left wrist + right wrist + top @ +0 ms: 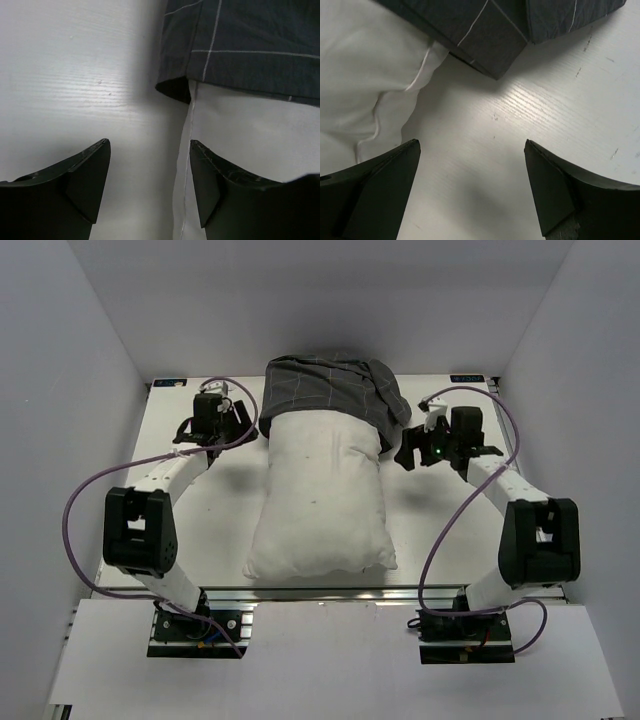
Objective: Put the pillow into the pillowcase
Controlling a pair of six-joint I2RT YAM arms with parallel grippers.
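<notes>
Only the far end of the pillow [320, 500] is inside the pillowcase [335, 385], the rest bare, with left claw [149, 145] and right claw [471, 142] open and empty.

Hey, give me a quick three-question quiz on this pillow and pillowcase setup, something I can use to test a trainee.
1. Multiple choice: which end of the pillow does the pillowcase cover? A) the near end B) the far end C) none of it
2. True or false: the right gripper is shut on the pillowcase.
3. Short answer: what does the left gripper hold?
Key: 1 B. 2 False; its jaws stand open over the table, short of the pillowcase corner. 3 Nothing; it is open, short of the pillow's seamed edge.
</notes>
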